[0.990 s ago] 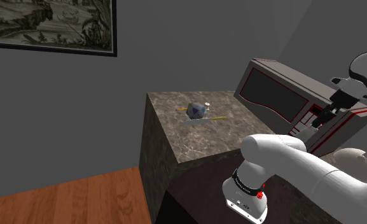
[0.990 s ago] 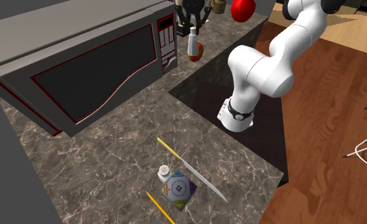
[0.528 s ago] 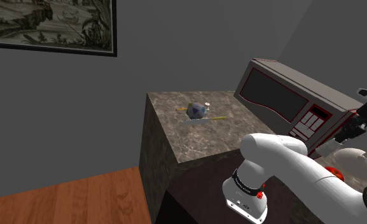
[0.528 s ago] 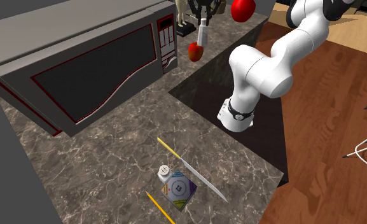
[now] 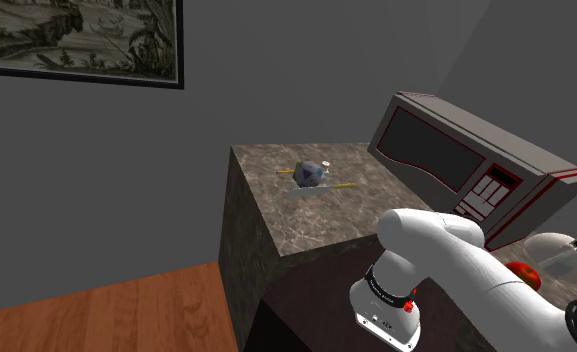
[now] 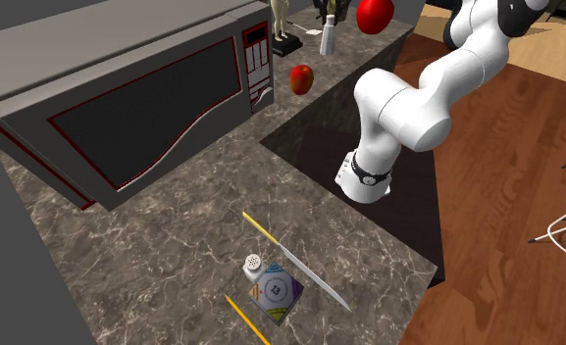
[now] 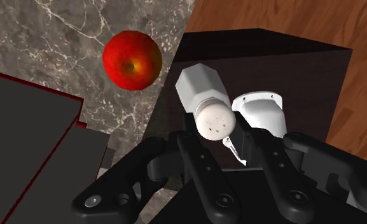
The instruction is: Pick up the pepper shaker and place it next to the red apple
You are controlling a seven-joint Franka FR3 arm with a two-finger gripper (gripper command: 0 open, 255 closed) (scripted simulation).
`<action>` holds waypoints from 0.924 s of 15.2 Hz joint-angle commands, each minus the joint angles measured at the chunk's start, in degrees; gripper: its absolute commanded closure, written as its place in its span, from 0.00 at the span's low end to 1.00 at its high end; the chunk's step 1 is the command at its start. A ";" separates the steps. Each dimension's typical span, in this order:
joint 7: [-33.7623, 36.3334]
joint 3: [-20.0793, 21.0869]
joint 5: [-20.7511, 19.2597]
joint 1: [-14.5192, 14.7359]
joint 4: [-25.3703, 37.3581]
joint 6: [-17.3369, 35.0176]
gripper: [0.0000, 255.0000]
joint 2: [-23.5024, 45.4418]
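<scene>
The gripper point(image 7: 221, 141) pinches the white pepper shaker point(image 7: 203, 102) near its perforated cap. In the second exterior view the top edge cuts the hand off. There the shaker hangs at 1 o'clock from the red apple point(image 6: 301, 78), which sits near the marble counter's point(image 6: 173, 245) edge. Half a second ago the shaker hung closer to the apple.

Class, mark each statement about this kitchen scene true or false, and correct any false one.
1. The tool clasps the white pepper shaker. True.
2. The red apple sits on top of the microwave. False: it sits on the marble counter beside the microwave.
3. The microwave's door hangs open. False: it is shut.
4. A many-sided die lies on the counter near a yellow pencil. True.
</scene>
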 commanded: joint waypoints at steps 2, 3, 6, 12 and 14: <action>-4.68 -1.89 -3.34 0.25 4.13 -1.41 1.00 0.07; -6.33 -2.50 -4.47 0.32 5.61 -1.87 1.00 0.11; -11.36 -4.34 -7.86 0.84 10.37 -3.05 1.00 0.44; -17.44 -7.29 -12.52 1.51 15.31 -3.33 1.00 0.25; -17.23 -7.91 -13.15 0.99 13.83 -2.62 1.00 -0.74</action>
